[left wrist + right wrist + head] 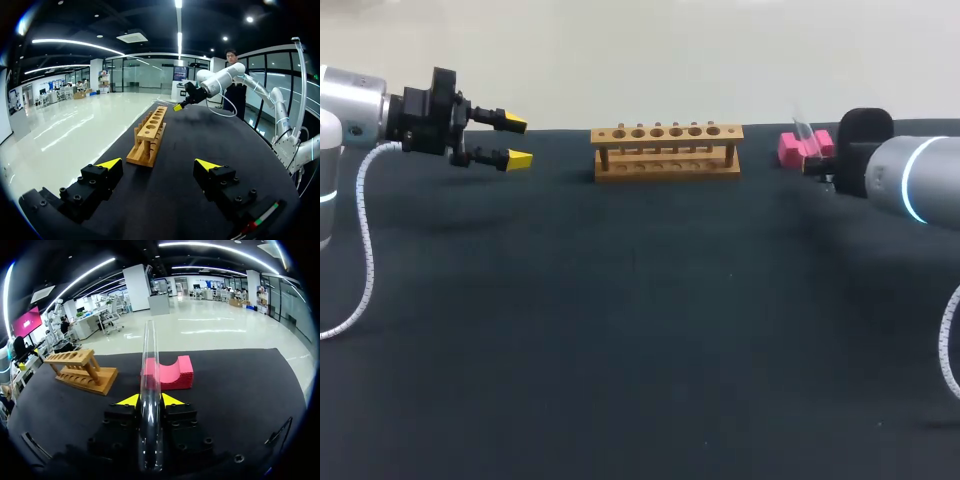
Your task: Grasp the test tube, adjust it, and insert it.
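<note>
I judge the grasp made and the adjusting in hand: the tube (149, 390) sits clamped between my right fingers (172, 400), running along them and sticking well out past the yellow tips, just above the pink block (172, 372) at the right of the table (620, 330). In the head view it shows as a faint tilted sliver over that block. To do this step well I would lift clear of the block first, then turn the wrist slowly until the tube stands upright. Only after that would I carry it across to the rack (667, 150), which stands well apart near the table's far edge. I cannot tell for sure which end is the rounded one, so I would check that before lining up on a hole. The grip looks narrow and the glass smooth, so it could slip during a quick rotation; gentle moves suit it. My left fingers (109, 163) are wide apart and hold nothing. They hover over the table's left side, pointed toward the rack and touching nothing.
</note>
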`<move>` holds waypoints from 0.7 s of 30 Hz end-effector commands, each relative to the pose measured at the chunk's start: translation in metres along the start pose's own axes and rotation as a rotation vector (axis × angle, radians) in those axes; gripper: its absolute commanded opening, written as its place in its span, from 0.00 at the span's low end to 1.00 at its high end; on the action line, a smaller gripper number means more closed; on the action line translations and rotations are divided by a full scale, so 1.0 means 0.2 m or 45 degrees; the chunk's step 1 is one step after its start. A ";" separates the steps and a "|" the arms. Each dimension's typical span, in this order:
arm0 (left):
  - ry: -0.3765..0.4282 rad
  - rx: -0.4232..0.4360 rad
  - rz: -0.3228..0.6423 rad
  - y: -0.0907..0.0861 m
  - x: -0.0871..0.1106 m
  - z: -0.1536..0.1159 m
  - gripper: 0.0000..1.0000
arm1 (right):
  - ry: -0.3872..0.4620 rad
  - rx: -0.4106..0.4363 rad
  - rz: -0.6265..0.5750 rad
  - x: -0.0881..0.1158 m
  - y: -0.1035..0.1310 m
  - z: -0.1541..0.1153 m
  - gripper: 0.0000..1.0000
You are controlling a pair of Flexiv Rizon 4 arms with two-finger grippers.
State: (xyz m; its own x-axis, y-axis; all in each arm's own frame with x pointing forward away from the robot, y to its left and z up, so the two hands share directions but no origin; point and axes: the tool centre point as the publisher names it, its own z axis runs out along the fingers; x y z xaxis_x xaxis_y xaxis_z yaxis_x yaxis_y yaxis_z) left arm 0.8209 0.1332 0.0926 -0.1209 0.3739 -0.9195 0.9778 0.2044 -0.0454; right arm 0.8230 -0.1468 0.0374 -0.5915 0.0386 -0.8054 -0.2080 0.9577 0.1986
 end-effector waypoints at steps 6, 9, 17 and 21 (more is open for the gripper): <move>-0.004 -0.001 0.003 0.00 0.00 0.00 1.00 | -0.656 -0.064 -0.003 0.00 0.11 -0.16 0.00; -0.004 -0.001 0.003 0.00 0.00 0.00 1.00 | -0.661 -0.024 -0.009 -0.01 0.17 -0.18 0.00; -0.004 -0.001 0.003 0.00 0.00 0.00 1.00 | -0.631 0.108 -0.036 -0.02 0.33 -0.21 0.00; -0.004 -0.001 0.003 0.00 0.00 0.00 1.00 | -0.635 0.129 -0.016 -0.02 0.41 -0.21 0.00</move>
State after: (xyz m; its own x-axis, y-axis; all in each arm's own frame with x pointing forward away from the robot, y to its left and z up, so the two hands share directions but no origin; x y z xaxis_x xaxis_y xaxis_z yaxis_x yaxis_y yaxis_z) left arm 0.8209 0.1332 0.0926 -0.1209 0.3739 -0.9196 0.9778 0.2044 -0.0454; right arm 0.7844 -0.0882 0.0805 -0.5191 0.0452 -0.8535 -0.2154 0.9594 0.1818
